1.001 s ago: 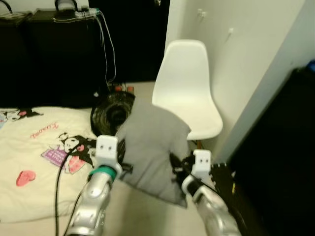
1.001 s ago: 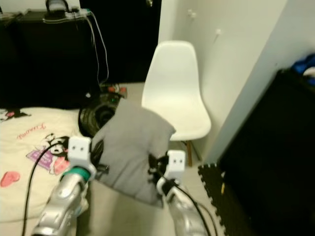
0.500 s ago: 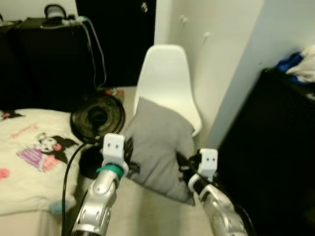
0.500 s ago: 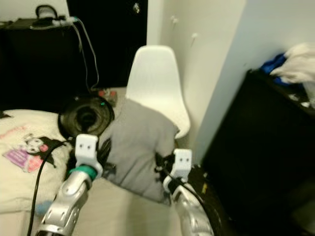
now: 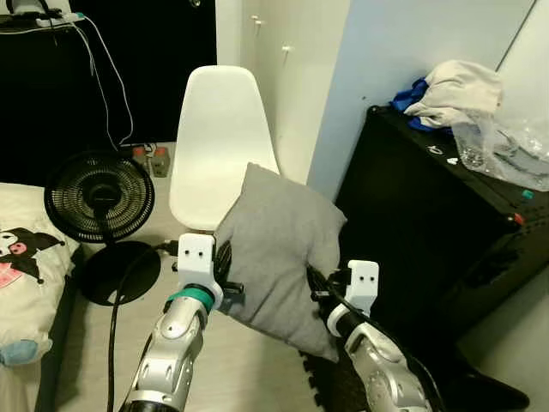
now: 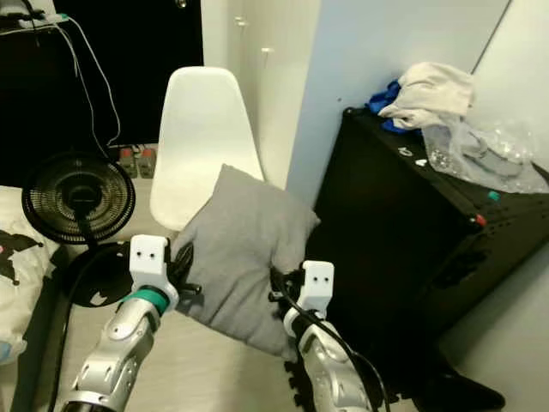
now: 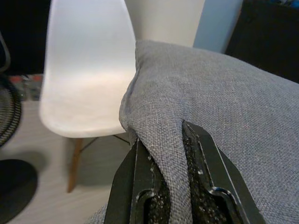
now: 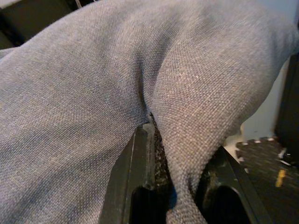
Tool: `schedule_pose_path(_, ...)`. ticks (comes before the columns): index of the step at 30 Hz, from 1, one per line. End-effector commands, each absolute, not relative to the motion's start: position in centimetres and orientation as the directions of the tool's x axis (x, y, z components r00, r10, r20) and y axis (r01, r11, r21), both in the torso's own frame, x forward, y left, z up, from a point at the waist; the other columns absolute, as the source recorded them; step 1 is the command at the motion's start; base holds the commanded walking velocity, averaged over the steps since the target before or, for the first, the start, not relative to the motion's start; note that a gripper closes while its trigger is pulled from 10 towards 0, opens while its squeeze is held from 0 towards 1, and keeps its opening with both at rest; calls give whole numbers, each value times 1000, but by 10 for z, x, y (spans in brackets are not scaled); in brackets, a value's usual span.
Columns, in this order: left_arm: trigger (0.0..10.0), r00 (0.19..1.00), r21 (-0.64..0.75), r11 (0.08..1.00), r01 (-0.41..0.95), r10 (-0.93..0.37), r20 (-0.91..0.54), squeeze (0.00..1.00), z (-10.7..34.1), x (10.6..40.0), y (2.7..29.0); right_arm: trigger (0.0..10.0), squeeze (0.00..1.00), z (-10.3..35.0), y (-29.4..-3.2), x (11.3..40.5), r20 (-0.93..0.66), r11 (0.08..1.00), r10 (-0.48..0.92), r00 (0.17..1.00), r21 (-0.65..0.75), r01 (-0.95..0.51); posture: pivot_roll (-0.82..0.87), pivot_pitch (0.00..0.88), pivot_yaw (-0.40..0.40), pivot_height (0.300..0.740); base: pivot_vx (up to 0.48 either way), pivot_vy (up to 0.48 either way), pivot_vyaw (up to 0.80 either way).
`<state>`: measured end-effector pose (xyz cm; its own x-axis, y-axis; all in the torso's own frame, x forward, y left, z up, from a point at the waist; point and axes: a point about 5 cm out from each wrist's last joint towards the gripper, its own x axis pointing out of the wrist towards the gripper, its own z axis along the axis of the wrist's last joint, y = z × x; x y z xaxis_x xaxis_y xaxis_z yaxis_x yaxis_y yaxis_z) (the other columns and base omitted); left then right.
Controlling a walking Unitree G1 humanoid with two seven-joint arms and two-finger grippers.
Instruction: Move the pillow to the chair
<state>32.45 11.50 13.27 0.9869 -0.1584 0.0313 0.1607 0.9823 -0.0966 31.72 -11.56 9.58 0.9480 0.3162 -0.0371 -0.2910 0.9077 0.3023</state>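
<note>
A grey pillow (image 5: 279,245) hangs in the air between my two arms, in front of me. My left gripper (image 5: 225,273) is shut on its left edge, and the left wrist view shows a fold of grey cloth pinched between the black fingers (image 7: 140,186). On the pillow's right side my right gripper (image 5: 319,290) is shut on a second fold (image 8: 180,154). The white chair (image 5: 219,142) stands beyond the pillow, slightly to the left, with its seat (image 7: 88,100) bare.
A black floor fan (image 5: 100,196) stands left of the chair, beside the cartoon-print bedding (image 5: 21,275). A black cabinet (image 5: 429,215) with clothes (image 5: 450,86) and a plastic bag (image 5: 506,150) on top fills the right. A pale wall (image 5: 403,51) rises behind the chair.
The camera has swung to the right: the chair, fan and bed have shifted left in view and the black cabinet has come in. Both grippers still hold the pillow, now slightly higher.
</note>
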Motion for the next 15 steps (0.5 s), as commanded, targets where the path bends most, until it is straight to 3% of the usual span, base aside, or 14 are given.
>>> schedule_pose_path(1,10000,986,-85,984,156,-151,67,0,138,324,117,10000,0,98,-111,316,-22,903,327,945,301,-305,-60,45,18,740,0,0,0)
schedule_pose_path(15,10000,985,-56,984,169,-166,45,0,135,322,114,10000,0,96,-112,315,-34,904,326,945,303,-301,-64,35,16,740,0,0,0)
